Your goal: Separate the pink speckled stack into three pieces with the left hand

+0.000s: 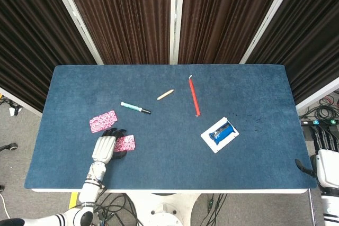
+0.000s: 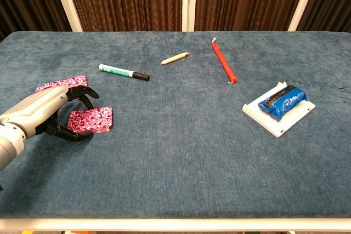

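Note:
Two pink speckled pieces lie apart on the left of the blue table. One piece lies further back. The other piece lies flat right beside my left hand. That hand's dark fingers arch over the piece's left end, and the thumb lies along its near left edge. Nothing is lifted and the fingers are spread. My right hand hangs off the table's right edge, holding nothing, and shows only in the head view.
A green-and-white marker, a short wooden pencil and a red stick lie mid-table. A white tray with a blue packet sits to the right.

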You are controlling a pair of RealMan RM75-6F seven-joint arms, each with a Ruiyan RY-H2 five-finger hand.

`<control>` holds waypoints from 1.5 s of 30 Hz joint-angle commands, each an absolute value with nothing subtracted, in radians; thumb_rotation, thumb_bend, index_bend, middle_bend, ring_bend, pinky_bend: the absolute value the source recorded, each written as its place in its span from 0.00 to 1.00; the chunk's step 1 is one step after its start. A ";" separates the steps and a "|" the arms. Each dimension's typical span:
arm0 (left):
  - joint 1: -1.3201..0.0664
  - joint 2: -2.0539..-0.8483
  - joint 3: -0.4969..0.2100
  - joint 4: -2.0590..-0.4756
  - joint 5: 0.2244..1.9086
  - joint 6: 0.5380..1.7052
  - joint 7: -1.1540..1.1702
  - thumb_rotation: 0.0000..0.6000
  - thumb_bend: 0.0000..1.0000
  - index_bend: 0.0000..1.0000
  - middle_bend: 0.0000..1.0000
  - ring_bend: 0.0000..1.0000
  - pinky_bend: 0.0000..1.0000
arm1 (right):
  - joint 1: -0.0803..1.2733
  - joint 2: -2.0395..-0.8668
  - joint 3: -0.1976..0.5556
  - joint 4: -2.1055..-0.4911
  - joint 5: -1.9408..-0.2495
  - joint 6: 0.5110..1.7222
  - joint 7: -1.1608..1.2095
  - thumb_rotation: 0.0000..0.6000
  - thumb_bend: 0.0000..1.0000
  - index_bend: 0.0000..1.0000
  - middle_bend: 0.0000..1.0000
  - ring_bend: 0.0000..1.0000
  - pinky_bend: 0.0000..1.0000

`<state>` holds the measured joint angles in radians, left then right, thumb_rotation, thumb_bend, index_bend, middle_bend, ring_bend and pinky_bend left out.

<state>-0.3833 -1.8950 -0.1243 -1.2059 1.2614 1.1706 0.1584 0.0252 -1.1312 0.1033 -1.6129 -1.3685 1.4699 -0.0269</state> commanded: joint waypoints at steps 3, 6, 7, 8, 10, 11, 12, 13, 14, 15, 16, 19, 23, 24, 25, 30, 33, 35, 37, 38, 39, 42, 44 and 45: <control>-0.383 -1.896 -0.125 -1.204 1.264 1.171 0.150 1.00 0.24 0.25 0.36 0.13 0.17 | 0.025 -1.134 0.105 -1.611 -1.371 1.475 -0.024 1.00 0.10 0.00 0.00 0.00 0.00; -0.382 -1.898 -0.128 -1.202 1.267 1.175 0.137 1.00 0.24 0.25 0.36 0.13 0.17 | 0.025 -1.136 0.105 -1.609 -1.371 1.474 -0.024 1.00 0.10 0.00 0.00 0.00 0.00; -0.383 -1.898 -0.129 -1.202 1.268 1.175 0.135 1.00 0.24 0.25 0.36 0.13 0.17 | 0.025 -1.136 0.104 -1.608 -1.371 1.474 -0.024 1.00 0.10 0.00 0.00 0.00 0.00; -0.383 -1.898 -0.130 -1.202 1.267 1.174 0.133 1.00 0.24 0.25 0.36 0.13 0.17 | 0.025 -1.137 0.104 -1.607 -1.371 1.474 -0.024 1.00 0.10 0.00 0.00 0.00 0.00; -0.383 -1.897 -0.132 -1.204 1.266 1.173 0.130 1.00 0.24 0.26 0.36 0.13 0.17 | 0.025 -1.137 0.104 -1.607 -1.371 1.473 -0.024 1.00 0.10 0.00 0.00 0.00 0.00; -0.383 -1.896 -0.133 -1.205 1.266 1.174 0.129 1.00 0.24 0.27 0.36 0.13 0.17 | 0.025 -1.137 0.104 -1.606 -1.370 1.472 -0.023 1.00 0.10 0.00 0.00 0.00 0.00; -0.382 -1.896 -0.133 -1.205 1.265 1.173 0.127 1.00 0.24 0.27 0.36 0.13 0.17 | 0.025 -1.137 0.104 -1.606 -1.370 1.472 -0.023 1.00 0.10 0.00 0.00 0.00 0.00; -0.382 -1.896 -0.133 -1.205 1.265 1.172 0.126 1.00 0.25 0.29 0.36 0.13 0.17 | 0.025 -1.137 0.104 -1.606 -1.370 1.472 -0.024 1.00 0.10 0.00 0.00 0.00 0.00; -0.381 -1.895 -0.132 -1.206 1.264 1.172 0.125 1.00 0.25 0.30 0.36 0.13 0.17 | 0.025 -1.137 0.104 -1.606 -1.370 1.471 -0.024 1.00 0.10 0.00 0.00 0.00 0.00; -0.381 -1.895 -0.132 -1.206 1.264 1.172 0.123 1.00 0.25 0.31 0.36 0.13 0.17 | 0.025 -1.138 0.104 -1.606 -1.369 1.471 -0.024 1.00 0.10 0.00 0.00 0.00 0.00; -0.380 -1.895 -0.132 -1.206 1.265 1.172 0.121 1.00 0.25 0.32 0.36 0.13 0.17 | 0.025 -1.138 0.104 -1.605 -1.369 1.470 -0.023 1.00 0.10 0.00 0.00 0.00 0.00; -0.378 -1.895 -0.133 -1.207 1.267 1.175 0.112 1.00 0.26 0.36 0.36 0.13 0.17 | 0.025 -1.138 0.104 -1.604 -1.368 1.469 -0.023 1.00 0.10 0.00 0.00 0.00 0.00; -0.378 -1.891 -0.135 -1.216 1.273 1.182 0.104 1.00 0.26 0.39 0.37 0.13 0.17 | 0.025 -1.137 0.105 -1.605 -1.367 1.470 -0.023 1.00 0.10 0.00 0.00 0.00 0.00; -0.378 -1.889 -0.135 -1.219 1.274 1.184 0.104 1.00 0.26 0.39 0.37 0.13 0.17 | 0.025 -1.137 0.105 -1.605 -1.367 1.469 -0.024 1.00 0.10 0.00 0.00 0.00 0.00; -0.378 -1.887 -0.135 -1.223 1.276 1.186 0.104 1.00 0.26 0.40 0.37 0.13 0.17 | 0.026 -1.137 0.105 -1.606 -1.367 1.469 -0.024 1.00 0.10 0.00 0.00 0.00 0.00; -0.374 -1.872 -0.137 -1.249 1.278 1.193 0.106 1.00 0.26 0.40 0.38 0.13 0.17 | 0.027 -1.136 0.105 -1.609 -1.368 1.468 -0.027 1.00 0.10 0.00 0.00 0.00 0.00; -0.371 -1.857 -0.139 -1.268 1.281 1.202 0.107 1.00 0.26 0.40 0.38 0.13 0.17 | 0.027 -1.135 0.106 -1.613 -1.369 1.469 -0.030 1.00 0.10 0.00 0.00 0.00 0.00; -0.368 -1.845 -0.141 -1.280 1.282 1.209 0.106 1.00 0.26 0.40 0.38 0.13 0.17 | 0.027 -1.133 0.106 -1.616 -1.371 1.470 -0.033 1.00 0.10 0.00 0.00 0.00 0.00; -0.365 -1.828 -0.144 -1.295 1.284 1.216 0.105 1.00 0.26 0.40 0.38 0.13 0.17 | 0.028 -1.130 0.106 -1.621 -1.370 1.471 -0.037 1.00 0.10 0.00 0.00 0.00 0.00; -0.362 -1.816 -0.145 -1.305 1.285 1.220 0.104 1.00 0.26 0.40 0.38 0.13 0.17 | 0.028 -1.130 0.107 -1.623 -1.370 1.470 -0.038 1.00 0.10 0.00 0.00 0.00 0.00; -0.360 -1.806 -0.146 -1.313 1.286 1.224 0.103 1.00 0.26 0.40 0.38 0.13 0.17 | 0.029 -1.129 0.107 -1.625 -1.370 1.470 -0.039 1.00 0.10 0.00 0.00 0.00 0.00; -0.345 -1.767 -0.141 -1.338 1.292 1.242 0.097 1.00 0.26 0.40 0.38 0.13 0.17 | 0.030 -1.128 0.107 -1.630 -1.370 1.468 -0.044 1.00 0.10 0.00 0.00 0.00 0.00; -0.329 -1.737 -0.135 -1.355 1.293 1.256 0.088 1.00 0.26 0.40 0.38 0.13 0.17 | 0.031 -1.127 0.107 -1.633 -1.369 1.467 -0.047 1.00 0.10 0.00 0.00 0.00 0.00; -0.322 -1.723 -0.132 -1.362 1.293 1.261 0.084 1.00 0.26 0.40 0.38 0.13 0.17 | 0.032 -1.127 0.107 -1.634 -1.369 1.466 -0.048 1.00 0.10 0.00 0.00 0.00 0.00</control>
<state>-0.3354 -1.7429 -0.1376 -1.3472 1.2913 1.2492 0.0923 0.0316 -1.1274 0.1069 -1.6336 -1.3691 1.4662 -0.0482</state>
